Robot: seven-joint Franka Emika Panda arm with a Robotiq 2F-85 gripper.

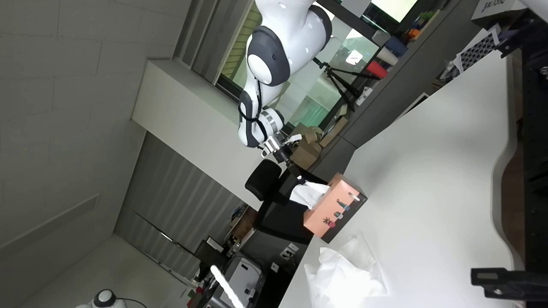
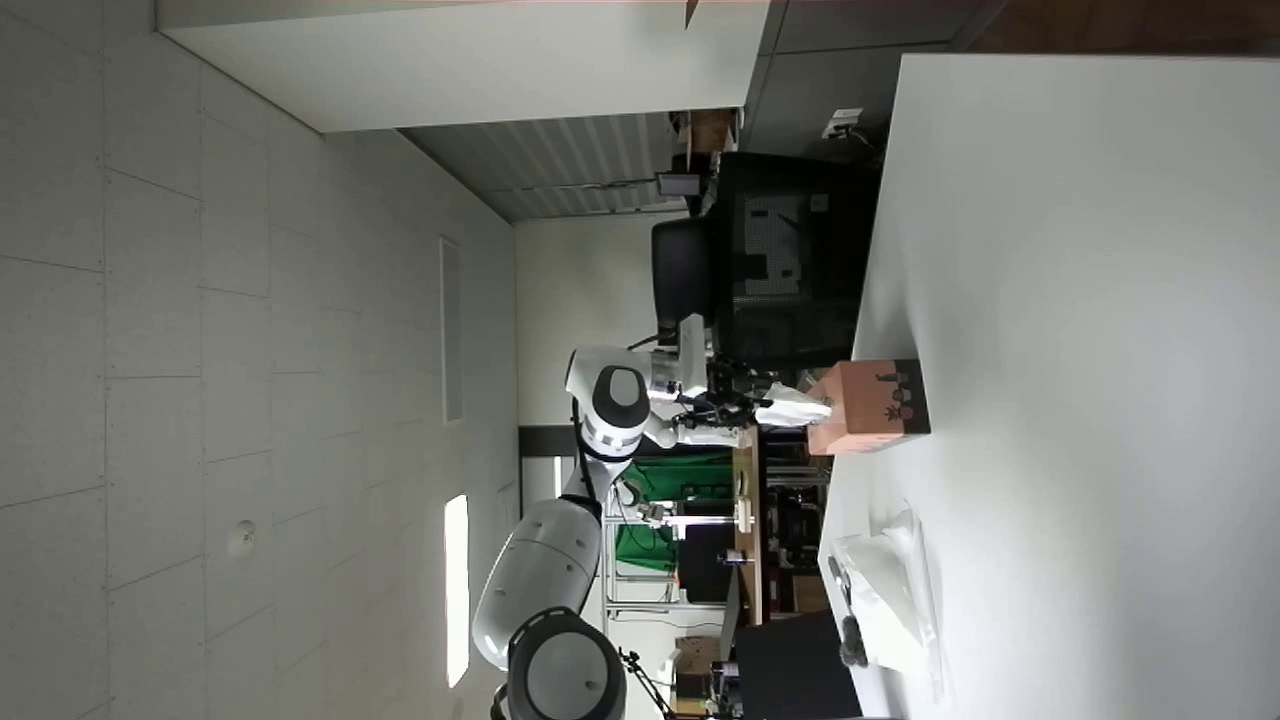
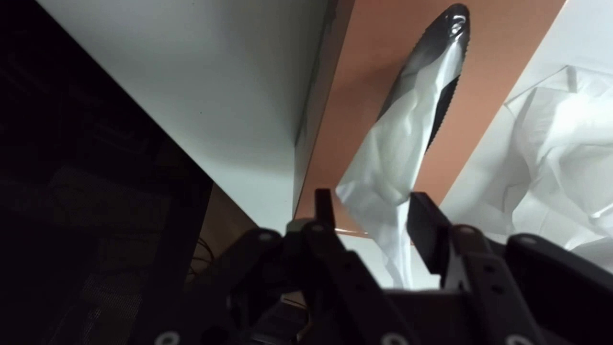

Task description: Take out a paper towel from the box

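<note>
Black and hard-edged, the gripper [image 3: 369, 196] has its two blunt, blocky fingers [image 3: 427, 232] spread, the towel [image 3: 392, 158] passing through the gap between them. In the wrist view the towel's edge runs up to the finger on the right; whether the two touch, I cannot tell.

Left to right in that view, the table [image 3: 230, 86] comes first, pale, smooth and matte, ending in a straight edge. Next is the box [image 3: 368, 57], a salmon carton with a flat, even top, standing near that edge. Its slot [image 3: 447, 100] is a long leaf shape with finely toothed rims, dark inside and glossy at the upper tip. The towel's lower part sits in this slot; the rest rises as a thin, creased tongue, half see-through in places, narrowing between the fingers. At the right lies a heap [image 3: 565, 158], white and crumpled, full of sharp folds, on the table near the box.

Left to right in an exterior view come a chair [image 1: 263, 179] with a dark, rounded top; the arm [image 1: 299, 47], glossy white with bulging joints and charcoal bands, a thin black cable [image 1: 259, 100] looped about it; then the towel as a soft white peak; then the box's side, printed with small potted cacti above a dark band.
</note>
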